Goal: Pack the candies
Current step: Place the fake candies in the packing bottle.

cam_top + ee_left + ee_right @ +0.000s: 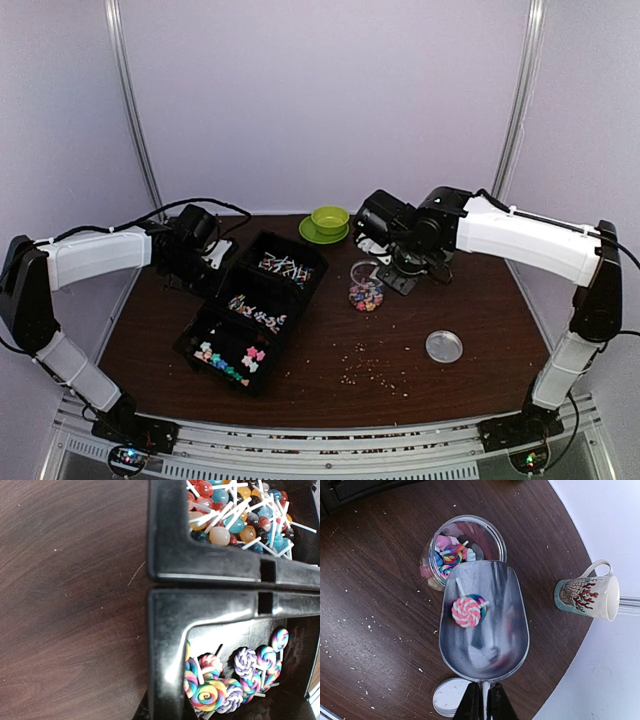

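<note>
My right gripper (483,700) (400,262) is shut on the handle of a metal scoop (492,645). The scoop's mouth rests over the rim of a clear jar (427,560) (366,290). A pink-and-white swirl lollipop (467,613) lies in the scoop on top of a blue one. Mixed candies (447,555) fill the bottom of the jar. Small pastel candies (228,358) lie in the nearest compartment of the black tray (200,330). My left gripper (208,258) sits at the tray's far left wall (167,630) and looks shut on it, with its fingers almost hidden.
The middle compartment holds swirl lollipops (235,680), the far one ball lollipops (235,515). The jar's lid (444,346) (449,696) lies near the right front. A green bowl on a saucer (329,222) stands at the back, a patterned mug (587,596) beside the jar. Pale crumbs (365,368) dot the table.
</note>
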Controlling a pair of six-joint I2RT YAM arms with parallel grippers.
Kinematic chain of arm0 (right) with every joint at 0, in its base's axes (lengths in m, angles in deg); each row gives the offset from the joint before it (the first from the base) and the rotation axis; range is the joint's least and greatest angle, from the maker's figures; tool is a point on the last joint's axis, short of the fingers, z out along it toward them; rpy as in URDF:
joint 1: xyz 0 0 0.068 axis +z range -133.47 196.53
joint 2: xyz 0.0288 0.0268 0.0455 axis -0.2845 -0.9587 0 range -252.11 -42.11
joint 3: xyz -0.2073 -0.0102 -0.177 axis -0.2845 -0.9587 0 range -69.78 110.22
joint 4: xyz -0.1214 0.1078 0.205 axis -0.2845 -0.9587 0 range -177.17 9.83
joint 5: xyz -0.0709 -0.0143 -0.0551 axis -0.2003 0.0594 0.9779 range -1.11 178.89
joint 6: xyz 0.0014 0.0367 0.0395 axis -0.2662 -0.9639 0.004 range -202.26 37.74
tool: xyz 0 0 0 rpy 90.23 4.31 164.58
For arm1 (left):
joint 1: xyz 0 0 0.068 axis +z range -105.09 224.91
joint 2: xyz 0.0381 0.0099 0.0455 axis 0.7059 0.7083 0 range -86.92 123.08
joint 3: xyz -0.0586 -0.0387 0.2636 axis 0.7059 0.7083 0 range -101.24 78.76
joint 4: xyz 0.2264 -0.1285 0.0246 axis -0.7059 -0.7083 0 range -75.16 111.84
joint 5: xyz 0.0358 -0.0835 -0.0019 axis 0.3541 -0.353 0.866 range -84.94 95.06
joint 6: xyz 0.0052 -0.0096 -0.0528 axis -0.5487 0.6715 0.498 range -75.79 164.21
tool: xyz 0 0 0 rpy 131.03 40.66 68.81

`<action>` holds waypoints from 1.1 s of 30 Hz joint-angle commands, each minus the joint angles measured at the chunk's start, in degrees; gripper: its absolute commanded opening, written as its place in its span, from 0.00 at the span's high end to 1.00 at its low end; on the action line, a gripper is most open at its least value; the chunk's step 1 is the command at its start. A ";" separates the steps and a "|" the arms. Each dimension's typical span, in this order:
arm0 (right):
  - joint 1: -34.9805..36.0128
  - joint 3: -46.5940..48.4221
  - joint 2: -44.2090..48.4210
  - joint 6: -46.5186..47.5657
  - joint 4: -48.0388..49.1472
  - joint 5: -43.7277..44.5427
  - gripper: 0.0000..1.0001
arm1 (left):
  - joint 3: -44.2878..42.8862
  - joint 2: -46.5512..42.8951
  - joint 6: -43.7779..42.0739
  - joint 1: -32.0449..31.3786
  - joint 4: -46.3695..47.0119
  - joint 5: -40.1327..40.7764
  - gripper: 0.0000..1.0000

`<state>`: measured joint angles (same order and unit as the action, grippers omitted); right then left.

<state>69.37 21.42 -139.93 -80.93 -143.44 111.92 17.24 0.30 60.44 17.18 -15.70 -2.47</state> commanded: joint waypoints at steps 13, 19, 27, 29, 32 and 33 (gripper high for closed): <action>-0.37 8.36 -5.04 2.05 -6.72 3.68 1.00 | -3.32 -2.15 1.39 0.37 5.63 -3.63 1.00; -0.29 9.67 -5.68 2.88 -7.75 4.15 1.00 | -3.28 -2.07 1.35 0.35 5.64 -3.63 1.00; -0.27 9.55 -3.49 2.69 -5.02 4.74 1.00 | -3.30 -1.30 1.37 0.34 5.31 -3.90 1.00; -0.19 8.19 -1.99 2.43 -2.30 4.25 1.00 | -3.34 -0.70 1.35 0.31 4.97 -3.94 1.00; -0.14 5.28 0.76 2.20 2.52 2.60 1.00 | -3.53 0.22 1.22 0.08 4.50 -3.77 1.00; -0.02 4.09 1.75 2.15 4.30 1.70 1.00 | -3.64 0.66 1.01 -0.08 4.24 -3.87 1.00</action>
<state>69.37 28.35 -143.69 -77.96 -146.17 114.47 17.22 0.65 60.44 17.16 -15.78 -2.69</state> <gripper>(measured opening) 0.074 0.072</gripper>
